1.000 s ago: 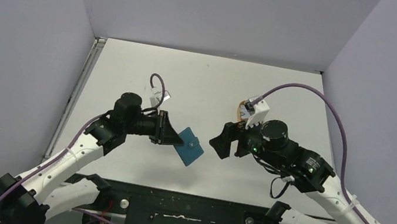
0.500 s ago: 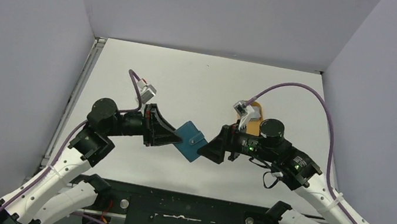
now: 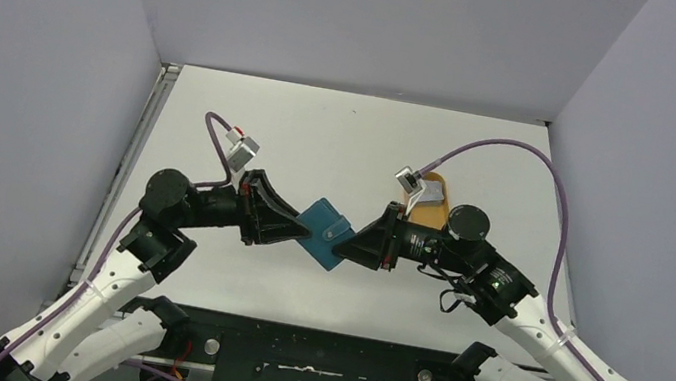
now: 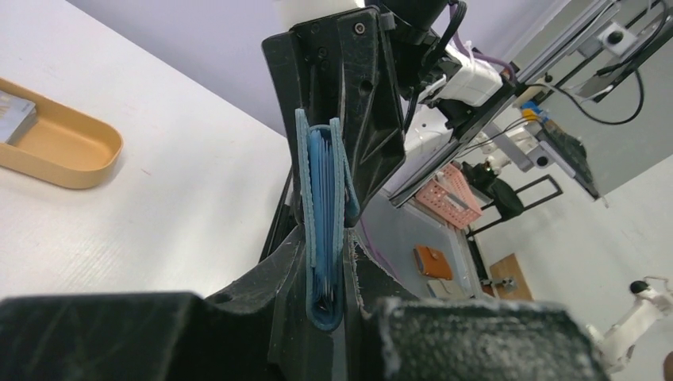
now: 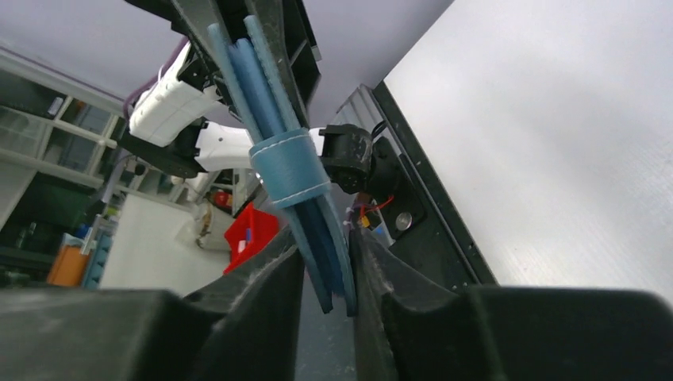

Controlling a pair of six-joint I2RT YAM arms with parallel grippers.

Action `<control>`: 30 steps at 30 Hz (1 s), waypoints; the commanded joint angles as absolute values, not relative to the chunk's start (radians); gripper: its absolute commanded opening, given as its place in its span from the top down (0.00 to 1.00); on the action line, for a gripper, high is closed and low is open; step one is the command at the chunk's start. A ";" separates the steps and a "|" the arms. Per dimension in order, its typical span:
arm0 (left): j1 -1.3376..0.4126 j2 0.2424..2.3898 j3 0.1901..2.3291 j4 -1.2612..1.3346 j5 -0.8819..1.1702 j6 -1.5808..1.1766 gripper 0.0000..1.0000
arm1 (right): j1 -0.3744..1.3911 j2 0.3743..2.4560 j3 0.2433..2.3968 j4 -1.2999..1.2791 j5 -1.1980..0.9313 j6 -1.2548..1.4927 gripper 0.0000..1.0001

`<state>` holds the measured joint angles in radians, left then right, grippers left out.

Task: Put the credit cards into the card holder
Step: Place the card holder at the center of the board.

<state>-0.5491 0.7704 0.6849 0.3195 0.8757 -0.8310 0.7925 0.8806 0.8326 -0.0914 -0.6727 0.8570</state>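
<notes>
the left arm (image 3: 157,224) reaches from the near left corner toward the middle of the table (image 3: 323,128), forearm level and wrist pointing right. the left gripper (image 3: 300,235) is pinched narrow on the left edge of the card holder (image 3: 325,233); in the left wrist view its fingers (image 4: 278,278) press both faces of the wallet.

the card holder hangs above the table's centre between the two claws, folded shut, teal-blue, tilted corner-down. blue sleeves show edge-on between its covers, and its snap tab (image 5: 290,167) wraps round the open edge.

the right gripper (image 3: 347,243) meets it from the right, jaws drawn in narrow against both faces of the wallet's right edge. the right arm (image 3: 501,291) stretches in from the near right corner, wrist pointing left.

just beyond that wrist sits the orange tray (image 3: 431,211) on the table; the left wrist view shows a credit card (image 4: 11,111) lying in its far end.
</notes>
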 commanded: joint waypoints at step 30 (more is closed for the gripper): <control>-0.684 0.945 0.541 0.977 0.566 -1.265 0.43 | 0.985 0.716 0.679 0.319 -0.127 0.687 1.00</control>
<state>-0.6777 0.9405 0.4919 0.8913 0.5835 -1.2736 0.9768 0.7254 0.7029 0.1143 -0.1768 0.6415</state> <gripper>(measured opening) 0.622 0.176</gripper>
